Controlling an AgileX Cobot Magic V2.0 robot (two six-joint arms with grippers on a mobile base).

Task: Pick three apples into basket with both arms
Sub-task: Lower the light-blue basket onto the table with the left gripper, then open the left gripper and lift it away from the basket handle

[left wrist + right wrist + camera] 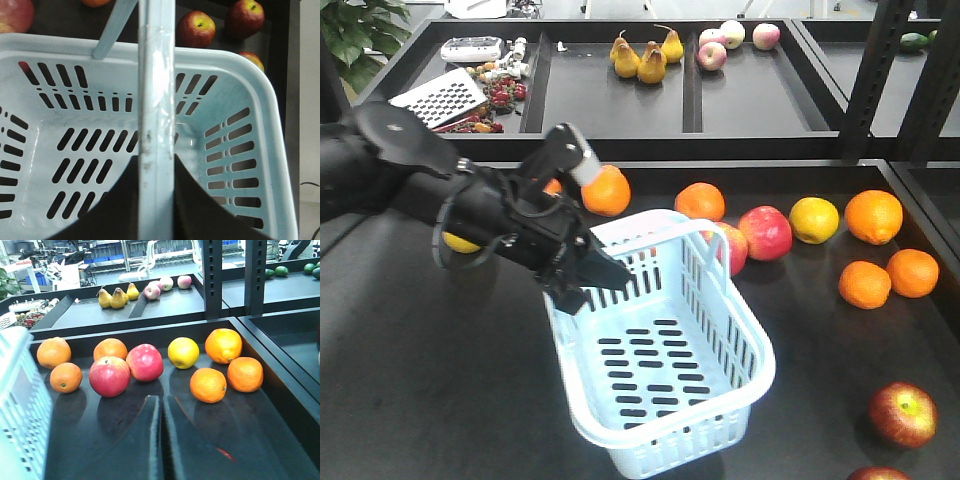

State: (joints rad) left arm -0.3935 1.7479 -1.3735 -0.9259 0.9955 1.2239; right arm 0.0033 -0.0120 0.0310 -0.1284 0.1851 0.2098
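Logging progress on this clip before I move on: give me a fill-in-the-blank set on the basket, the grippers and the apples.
1. The basket contains ___ fruit.
2. The left gripper is clamped on the basket's ___.
3. The right gripper is ___ and holds nothing.
4. The dark red apples lie ___ the basket.

Missing words: no; handle; shut; outside.

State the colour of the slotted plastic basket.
The basket is pale blue-white, and it shows best in the exterior front-facing view.
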